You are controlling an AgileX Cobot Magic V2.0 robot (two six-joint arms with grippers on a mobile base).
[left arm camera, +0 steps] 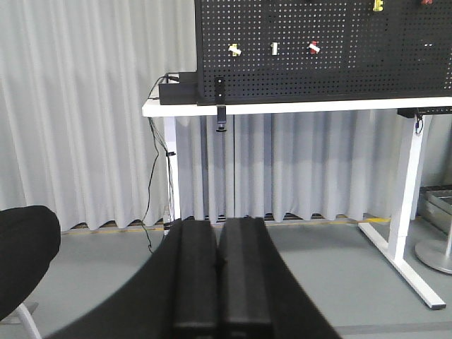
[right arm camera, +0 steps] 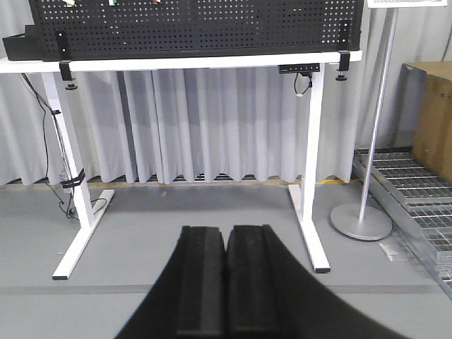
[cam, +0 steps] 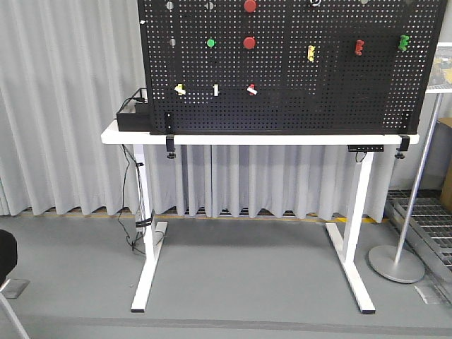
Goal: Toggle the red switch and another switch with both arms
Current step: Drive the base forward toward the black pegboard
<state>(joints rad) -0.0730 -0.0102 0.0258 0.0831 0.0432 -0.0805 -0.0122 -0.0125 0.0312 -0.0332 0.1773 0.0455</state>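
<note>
The red switch [cam: 251,89] is a tiny red toggle with a white lever, low on the black pegboard [cam: 318,106]. It also shows in the left wrist view as the red switch [left arm camera: 313,47]. Another switch [cam: 180,89], pale yellow with a cream lever, sits in the same row to the left, seen again as the yellow switch [left arm camera: 234,49]. My left gripper [left arm camera: 217,222] is shut on nothing, low and well back from the board. My right gripper [right arm camera: 226,228] is likewise shut and empty above the floor. Neither arm appears in the front view.
The pegboard stands on a white table [cam: 127,134] with white legs. A white toggle [cam: 216,90] sits between the two switches, with round red buttons [cam: 249,42] above. A black box [cam: 133,116] with cables is at the table's left; a pole stand [cam: 397,263] is at right.
</note>
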